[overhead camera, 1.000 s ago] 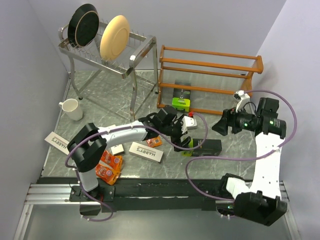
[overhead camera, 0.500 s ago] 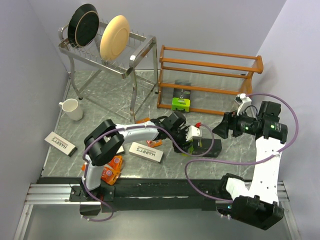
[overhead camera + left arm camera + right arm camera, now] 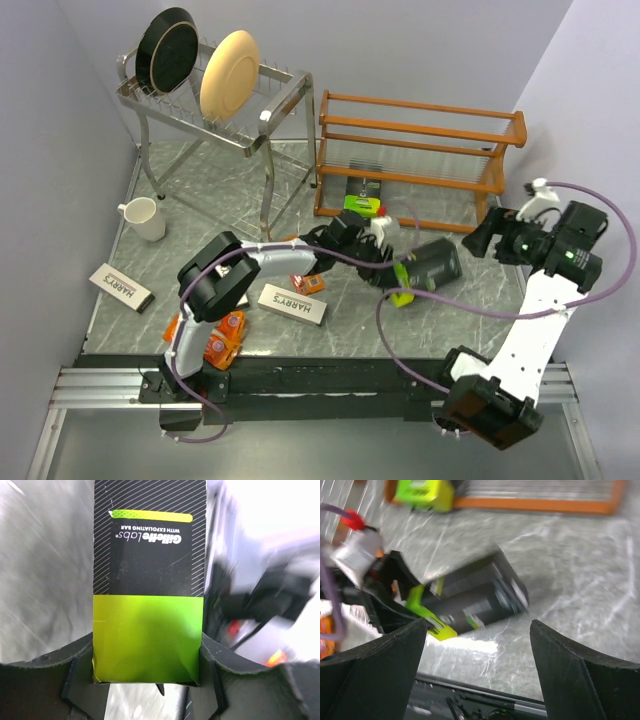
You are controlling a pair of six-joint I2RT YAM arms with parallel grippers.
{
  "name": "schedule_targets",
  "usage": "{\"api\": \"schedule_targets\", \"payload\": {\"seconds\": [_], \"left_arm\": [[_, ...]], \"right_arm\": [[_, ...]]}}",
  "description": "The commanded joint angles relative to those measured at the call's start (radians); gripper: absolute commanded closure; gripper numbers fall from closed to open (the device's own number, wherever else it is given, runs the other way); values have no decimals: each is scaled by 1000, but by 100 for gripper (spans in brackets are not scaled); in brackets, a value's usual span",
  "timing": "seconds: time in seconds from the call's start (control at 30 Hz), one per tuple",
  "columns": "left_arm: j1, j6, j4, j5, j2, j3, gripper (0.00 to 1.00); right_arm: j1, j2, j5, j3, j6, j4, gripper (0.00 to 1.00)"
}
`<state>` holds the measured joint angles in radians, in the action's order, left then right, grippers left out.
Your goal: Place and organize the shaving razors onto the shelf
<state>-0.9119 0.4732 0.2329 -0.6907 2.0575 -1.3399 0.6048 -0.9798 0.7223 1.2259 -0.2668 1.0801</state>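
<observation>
My left gripper is shut on the lime end of a black-and-lime razor pack, held tilted just above the table in front of the shelf. The left wrist view shows that pack squeezed between both fingers. A second black-and-lime pack sits on the shelf's bottom tier. Two white HARRY'S boxes and orange packs lie on the table. My right gripper hangs open and empty to the right of the held pack.
A silver rack with a black plate and a cream plate stands at the back left. A white mug sits by the left wall. Purple cables loop around both arms. The black rail runs along the near edge.
My left gripper has closed on the black-and-lime pack, lifted it off the table and swung it right toward the shelf. My right gripper has drawn back to the right.
</observation>
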Motion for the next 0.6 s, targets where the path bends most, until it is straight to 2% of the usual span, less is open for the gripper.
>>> {"api": "schedule_targets", "payload": {"seconds": [0.0, 0.13, 0.23, 0.43, 0.57], "left_arm": [[54, 448, 442, -4, 33, -22, 92], [62, 690, 485, 91, 87, -61, 92], [51, 787, 500, 155, 101, -53, 92], [7, 900, 588, 238, 139, -74, 95], [-34, 961, 515, 316, 168, -142, 97]], "right_arm": [[88, -51, 2, 26, 74, -55, 9], [128, -88, 19, 7, 106, -83, 9], [136, -95, 25, -6, 144, -115, 9], [139, -88, 31, -46, 169, -146, 9], [142, -83, 6, -89, 169, -149, 9]]}}
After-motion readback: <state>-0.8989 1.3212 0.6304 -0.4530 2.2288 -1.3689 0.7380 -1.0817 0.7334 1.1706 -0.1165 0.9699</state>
